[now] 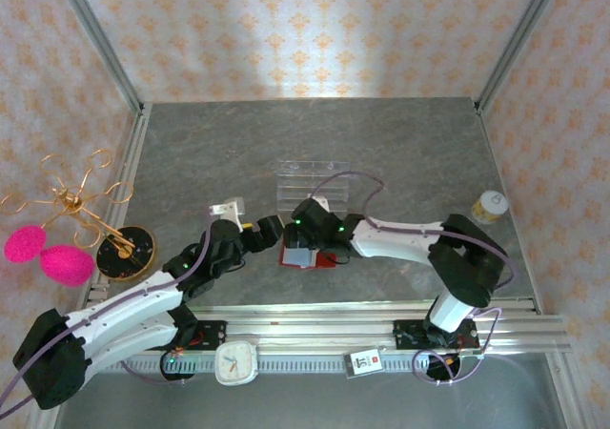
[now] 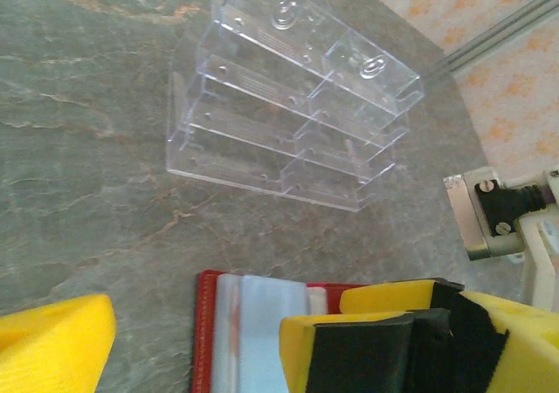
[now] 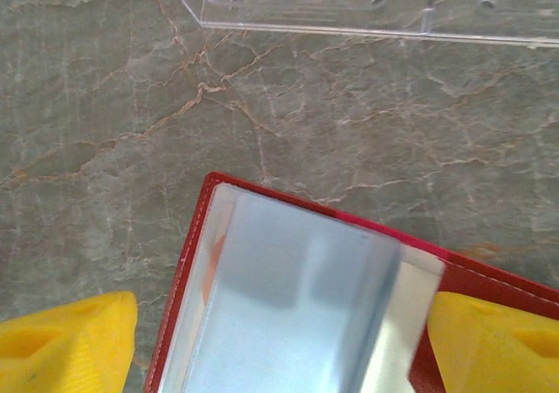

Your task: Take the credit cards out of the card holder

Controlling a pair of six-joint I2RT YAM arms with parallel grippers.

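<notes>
We see the red card holder [image 3: 306, 288] lying open on the table [image 3: 105, 105], mid-table toward the near edge, just beside the clear rack [image 2: 288, 105]. The right fingers [image 3: 65, 341] are spread wide, one on each side of it (no grip). The left fingers [image 2: 52, 345] are spread too. A bluish card [image 1: 299, 255] sits inside.

Grey marbled tabletop [image 1: 400, 143], peach floral-papered walls [image 1: 305, 29] on three sides
</notes>
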